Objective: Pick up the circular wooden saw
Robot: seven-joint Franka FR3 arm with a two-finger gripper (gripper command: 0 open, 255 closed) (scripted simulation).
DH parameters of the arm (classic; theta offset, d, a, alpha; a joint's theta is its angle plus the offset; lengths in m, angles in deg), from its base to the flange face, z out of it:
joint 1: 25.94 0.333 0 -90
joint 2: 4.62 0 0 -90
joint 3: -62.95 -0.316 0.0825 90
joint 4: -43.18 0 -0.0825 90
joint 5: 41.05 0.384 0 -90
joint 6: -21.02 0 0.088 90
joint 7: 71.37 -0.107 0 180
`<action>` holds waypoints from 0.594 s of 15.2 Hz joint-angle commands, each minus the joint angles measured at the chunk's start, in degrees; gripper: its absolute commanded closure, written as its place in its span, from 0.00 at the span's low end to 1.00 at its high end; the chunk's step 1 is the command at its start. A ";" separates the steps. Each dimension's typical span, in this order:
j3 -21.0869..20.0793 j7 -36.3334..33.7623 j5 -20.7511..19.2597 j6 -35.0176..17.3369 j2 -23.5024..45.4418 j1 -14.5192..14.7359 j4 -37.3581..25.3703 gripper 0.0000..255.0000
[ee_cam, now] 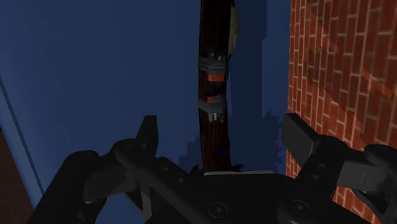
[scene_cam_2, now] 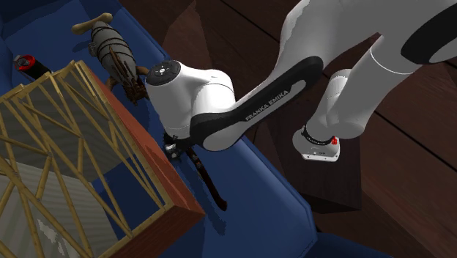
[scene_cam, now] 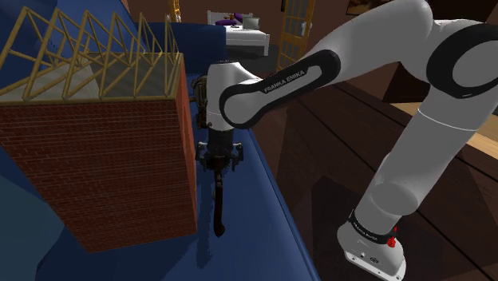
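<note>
Wrist view: the fingers (ee_cam: 147,132) stand wide apart, and neither touches the saw (ee_cam: 213,95), a dark brown shaft with grey bands and an orange mark that runs out from between them. The gripper (ee_cam: 222,133) points down at the blue bench (ee_cam: 95,76), where the saw stretches along the surface. Just beside the saw rises the red brick wall of a model house (ee_cam: 337,70), whose bare yellow roof frame (scene_cam: 88,48) appears in the shoulder view. A bed (scene_cam: 239,33) stands far behind.

Blue surface (scene_cam: 251,247) bearing brick house (scene_cam: 104,168), saw (scene_cam: 218,199)
</note>
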 commanded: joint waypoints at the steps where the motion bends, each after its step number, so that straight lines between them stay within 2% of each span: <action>1: -0.26 -0.72 -0.41 -2.04 1.81 0.15 0.46 0.00; 7: -0.40 -1.08 -1.29 -5.60 3.92 0.28 2.09 0.00; 8: -0.37 -1.05 -1.31 -5.43 3.91 0.25 1.95 1.00; 9: -0.37 -1.07 -1.36 -5.62 4.02 0.26 2.03 1.00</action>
